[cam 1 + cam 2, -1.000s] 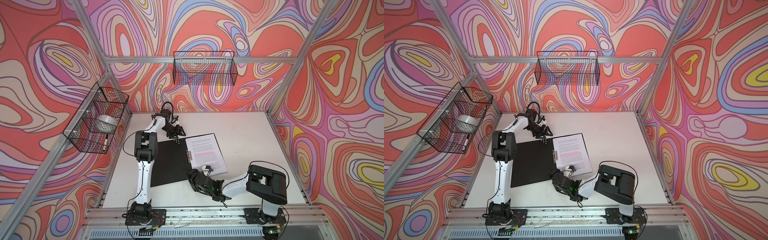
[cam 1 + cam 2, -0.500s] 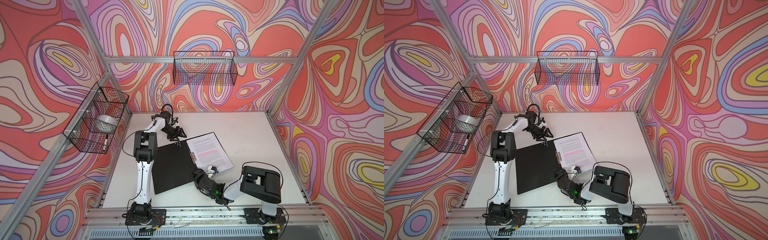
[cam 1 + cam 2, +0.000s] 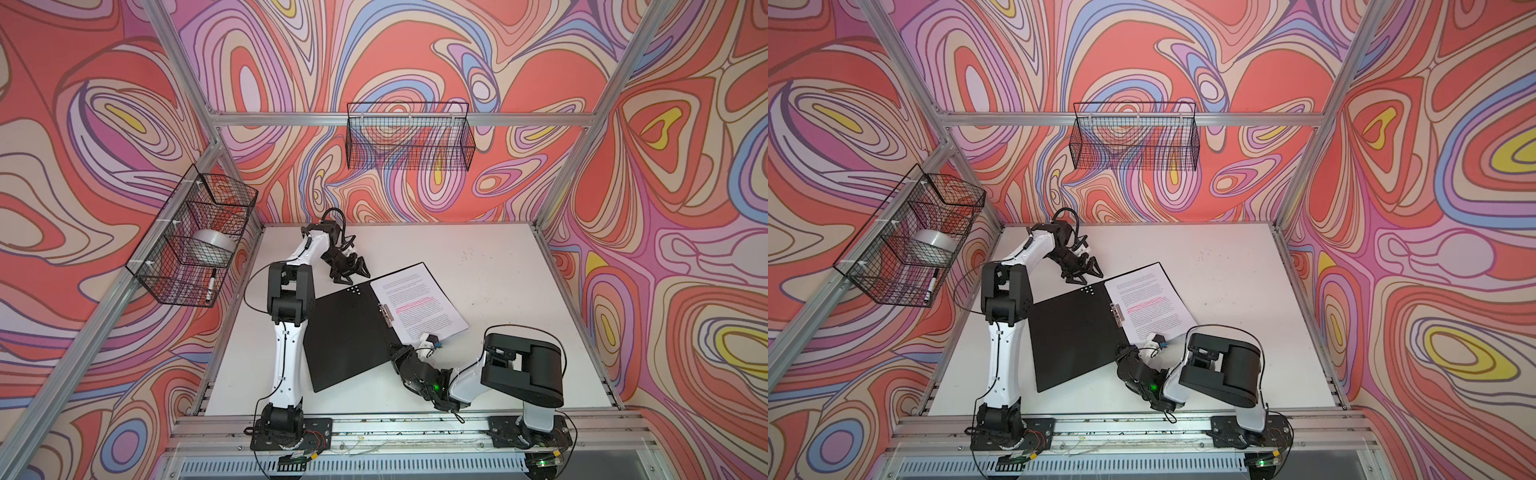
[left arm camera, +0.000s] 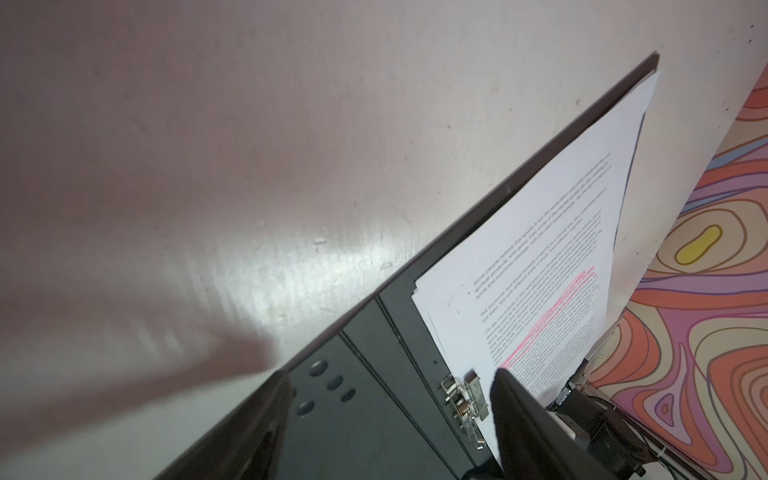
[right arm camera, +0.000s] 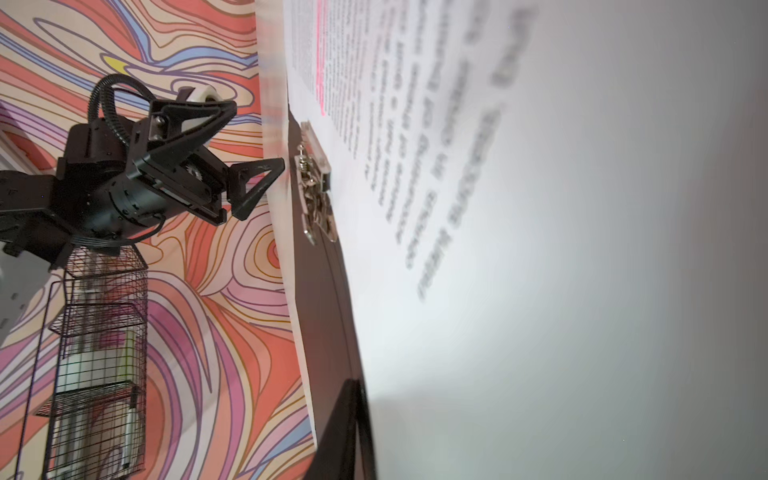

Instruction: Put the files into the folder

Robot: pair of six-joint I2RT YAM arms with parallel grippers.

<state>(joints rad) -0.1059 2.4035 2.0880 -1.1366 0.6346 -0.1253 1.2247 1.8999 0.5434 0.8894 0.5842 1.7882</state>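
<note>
Nearest the front, the right gripper (image 3: 400, 350) reaches in low to the near edge of the folder (image 3: 345, 332). Its jaws look pinched shut on the near edge of the files (image 3: 419, 303). I think it holds the paper. I cannot tell if the black flap under the paper is in the pinch too.

The folder lies open and flat on the white table (image 3: 490, 257), black side up and a bit crooked. The files lie on its right half, with one long side next to the metal clip (image 3: 387, 312) in the middle. So the paper is on the folder, but I cannot tell if the clip holds it down.

To do this step well, I think the right gripper should go slowly and keep low. Then the sheets move together and do not bend or spread. Their edge should sit straight along the clip.

Farther back, the left gripper (image 3: 351, 274) hangs by the far edge of the folder. Its jaws are wide apart and hold nothing.

Both top views show the whole folder and both arms, but there the right gripper's tips hide under its own wrist. The right wrist view shows one finger (image 5: 351, 419) lying on top at the paper's edge, while the paper hides the other one. The left wrist view shows the far corner of the files, where the sheets do not quite line up. It also shows the little spring on the clip. Farthest off, only the top views show the whole wire basket (image 3: 174, 286) on the side wall.
</note>
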